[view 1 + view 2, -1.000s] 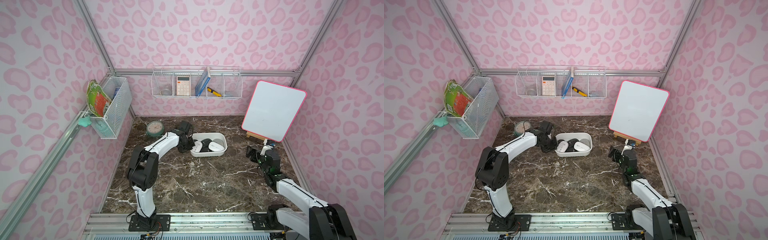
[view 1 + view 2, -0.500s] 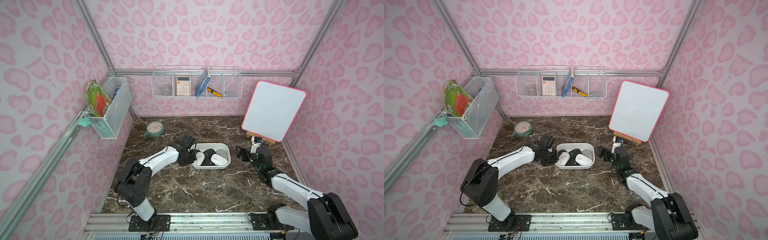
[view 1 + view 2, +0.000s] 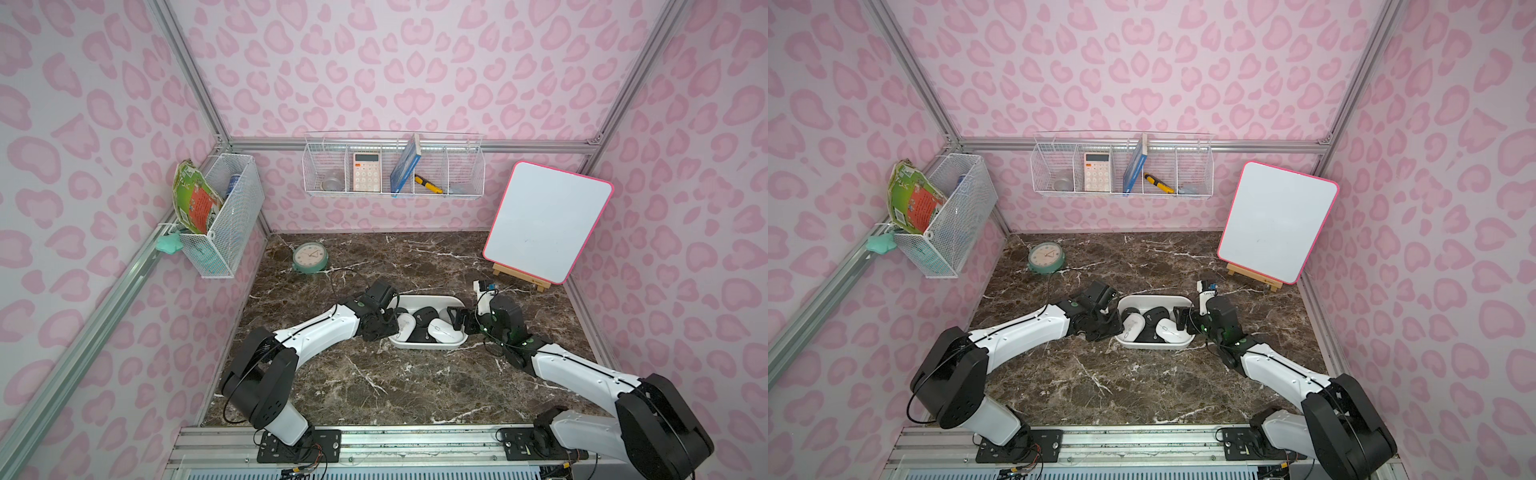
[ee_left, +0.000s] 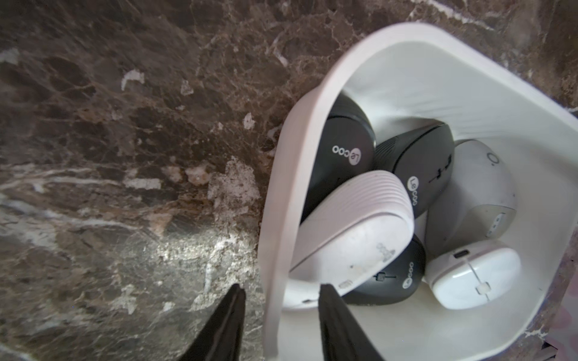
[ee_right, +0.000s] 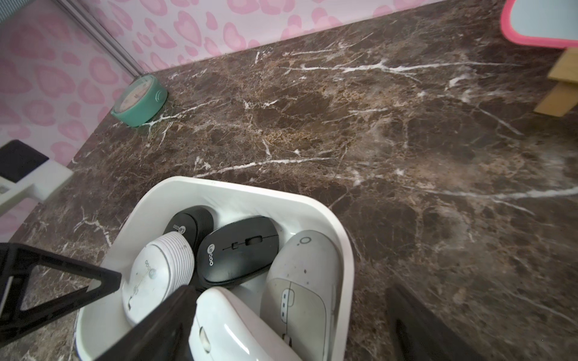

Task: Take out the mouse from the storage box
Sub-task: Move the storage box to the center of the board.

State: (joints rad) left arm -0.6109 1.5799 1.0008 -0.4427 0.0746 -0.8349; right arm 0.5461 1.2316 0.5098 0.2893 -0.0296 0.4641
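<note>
Left claw (image 4: 281,287) stands partly open astride the end wall of the storage box (image 3: 424,297), with one finger outside and one inside beside a ribbed white mouse (image 4: 353,231). That mouse lies on top of black mice (image 4: 344,147). Right claw (image 3: 458,319) gapes wide at the opposite end. The box sits mid-way on the brown marble surface (image 3: 374,382). Pink heart-print walls (image 3: 415,62) enclose the room. A teal clock (image 3: 309,257) lies far left and a pink-rimmed whiteboard (image 3: 546,220) stands far right. Wire baskets (image 3: 395,166) hang above.
</note>
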